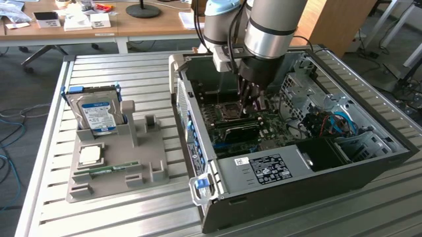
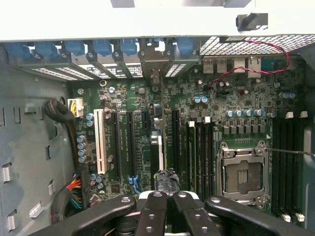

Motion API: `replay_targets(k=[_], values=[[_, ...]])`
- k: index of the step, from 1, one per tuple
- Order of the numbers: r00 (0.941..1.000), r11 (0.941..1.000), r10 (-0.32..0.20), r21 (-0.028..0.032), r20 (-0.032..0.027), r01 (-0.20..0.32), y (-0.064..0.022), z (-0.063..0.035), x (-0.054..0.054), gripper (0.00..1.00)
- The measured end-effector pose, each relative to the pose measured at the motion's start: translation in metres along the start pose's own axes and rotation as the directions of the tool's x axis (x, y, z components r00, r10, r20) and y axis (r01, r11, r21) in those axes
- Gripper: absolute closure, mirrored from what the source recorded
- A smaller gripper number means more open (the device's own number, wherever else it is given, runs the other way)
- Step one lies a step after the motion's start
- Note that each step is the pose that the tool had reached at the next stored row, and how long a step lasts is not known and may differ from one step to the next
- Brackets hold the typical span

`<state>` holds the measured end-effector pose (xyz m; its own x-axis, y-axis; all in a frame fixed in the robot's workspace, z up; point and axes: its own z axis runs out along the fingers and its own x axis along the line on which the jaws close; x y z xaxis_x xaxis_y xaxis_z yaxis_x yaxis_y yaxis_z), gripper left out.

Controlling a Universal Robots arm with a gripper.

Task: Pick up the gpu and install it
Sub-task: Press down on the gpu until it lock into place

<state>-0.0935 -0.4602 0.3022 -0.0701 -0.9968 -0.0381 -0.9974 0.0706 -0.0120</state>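
Slatted metal table [image 1: 132,217] carries your open PC case [image 1: 369,158]. Your gripper [image 1: 249,101] sits clenched over the motherboard [image 2: 197,113], gripping nothing visible. The gpu [image 1: 238,130] stands mid-board in a slot, apparently installed; little seems left.

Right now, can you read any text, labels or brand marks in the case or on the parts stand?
None reads.
Power supply label: white print, too small.
Hard drive label: blue-white, blurred.
Motherboard slot markings: too small.
Desk cards: illegible.
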Motion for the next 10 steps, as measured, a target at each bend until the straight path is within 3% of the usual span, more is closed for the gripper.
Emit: replay_targets(k=[10], values=[[1.0, 1.0, 0.0, 0.0001, 0.0004, 0.0, 0.0002, 0.0025, 0.0001, 0.89]])
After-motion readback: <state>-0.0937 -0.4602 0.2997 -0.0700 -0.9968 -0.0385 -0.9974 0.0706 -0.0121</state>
